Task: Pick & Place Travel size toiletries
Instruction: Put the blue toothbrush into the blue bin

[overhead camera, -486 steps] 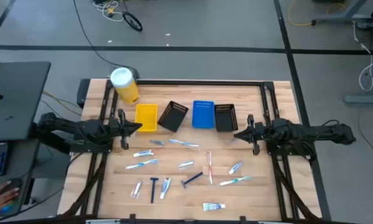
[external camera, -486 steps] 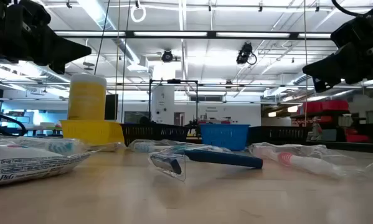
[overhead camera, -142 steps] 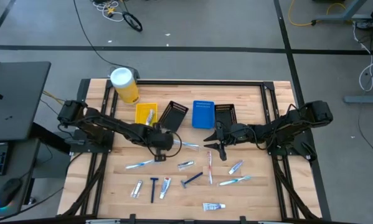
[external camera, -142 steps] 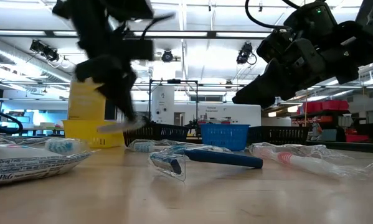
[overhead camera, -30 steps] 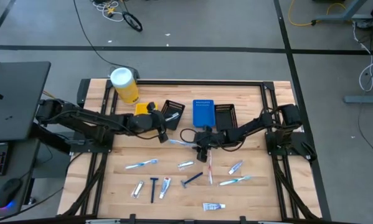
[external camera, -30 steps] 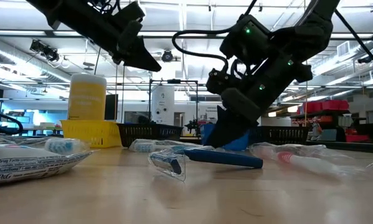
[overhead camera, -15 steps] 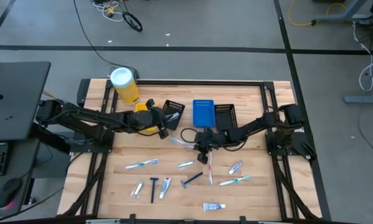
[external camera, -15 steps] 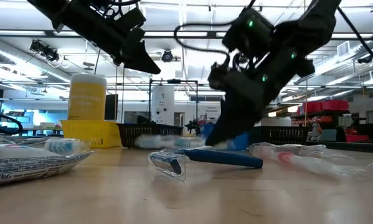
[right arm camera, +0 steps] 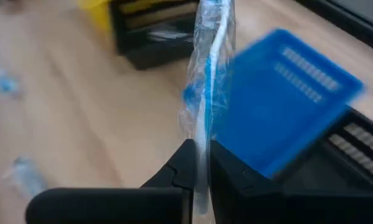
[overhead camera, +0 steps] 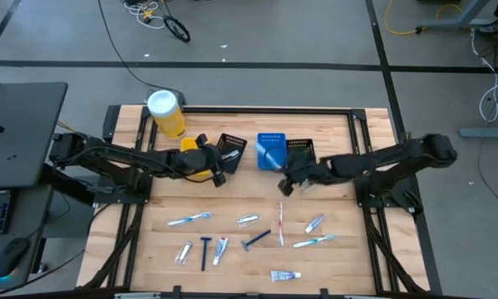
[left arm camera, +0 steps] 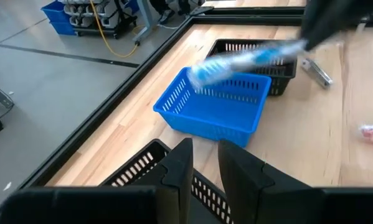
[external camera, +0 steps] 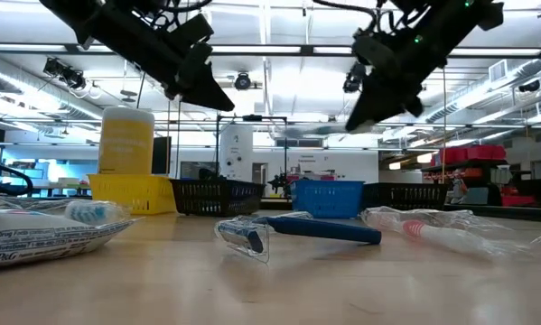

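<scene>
A clear-wrapped light-blue toothbrush (right arm camera: 208,74) is up in the air in my right gripper (right arm camera: 200,169), which is shut on it. In the high view the toothbrush (overhead camera: 267,153) lies over the blue bin (overhead camera: 271,143), with the right gripper (overhead camera: 288,183) just near of that bin. My left gripper (overhead camera: 219,174) hovers open and holding nothing over the left black bin (overhead camera: 232,147), beside the yellow bin (overhead camera: 190,146). Several more toothbrushes, tubes and razors lie flat on the table, among them a blue razor (overhead camera: 257,240) and a red-white brush (overhead camera: 280,223). My right gripper pinches the toothbrush between its two fingers at one end of the wrapper (right arm camera: 202,146). The fingers slant down from the table's right side. The toothbrush is lifted clear and sticks out ahead of the fingertips, its free end (left arm camera: 202,70) above the blue bin.
A yellow canister with a white lid (overhead camera: 166,111) stands at the far left corner. A second black bin (overhead camera: 302,154) sits right of the blue one. Loose toiletries cover the table's near half, with a tube (overhead camera: 286,275) close to the near edge. Bare wood shows between bins and items.
My right gripper has risen from the table with the wrapped toothbrush and moved toward the far right, to the blue bin. The toothbrush, which lay on the wood in front of the bins, is now lifted clear over that bin.
</scene>
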`<control>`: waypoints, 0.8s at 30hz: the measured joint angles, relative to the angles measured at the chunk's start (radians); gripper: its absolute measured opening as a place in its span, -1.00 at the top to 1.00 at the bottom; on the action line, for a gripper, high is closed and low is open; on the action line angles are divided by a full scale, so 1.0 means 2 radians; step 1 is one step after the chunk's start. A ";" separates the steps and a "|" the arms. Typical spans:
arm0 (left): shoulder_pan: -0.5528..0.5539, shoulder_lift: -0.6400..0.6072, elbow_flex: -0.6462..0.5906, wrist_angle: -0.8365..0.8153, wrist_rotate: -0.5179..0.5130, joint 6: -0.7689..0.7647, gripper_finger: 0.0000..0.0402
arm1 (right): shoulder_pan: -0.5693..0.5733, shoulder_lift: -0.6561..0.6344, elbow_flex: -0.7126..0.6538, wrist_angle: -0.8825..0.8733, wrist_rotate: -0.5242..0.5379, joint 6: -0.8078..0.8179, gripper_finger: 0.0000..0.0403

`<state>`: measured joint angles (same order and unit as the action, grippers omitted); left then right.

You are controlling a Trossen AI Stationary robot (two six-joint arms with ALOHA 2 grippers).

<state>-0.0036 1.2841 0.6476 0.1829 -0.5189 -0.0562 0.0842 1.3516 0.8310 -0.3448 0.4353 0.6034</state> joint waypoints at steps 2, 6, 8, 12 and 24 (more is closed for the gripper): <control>0.000 0.008 0.000 -0.004 0.000 0.000 0.58 | -0.021 -0.004 0.000 -0.022 -0.022 0.018 0.86; 0.001 0.022 0.000 0.000 0.000 0.006 0.58 | -0.062 0.010 0.000 -0.034 -0.080 0.016 0.86; 0.001 0.024 0.000 0.006 0.000 0.006 0.58 | -0.079 0.015 0.000 -0.036 -0.092 0.010 0.86; 0.002 0.027 0.000 0.009 0.000 0.007 0.58 | -0.111 0.024 0.000 -0.036 -0.118 0.007 0.85; 0.002 0.027 0.000 0.007 0.000 0.005 0.58 | -0.140 0.063 0.000 -0.029 -0.147 -0.061 0.70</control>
<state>-0.0002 1.3373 0.6472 0.1961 -0.5190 -0.0462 -0.1953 1.4776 0.8310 -0.4023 0.1413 0.4815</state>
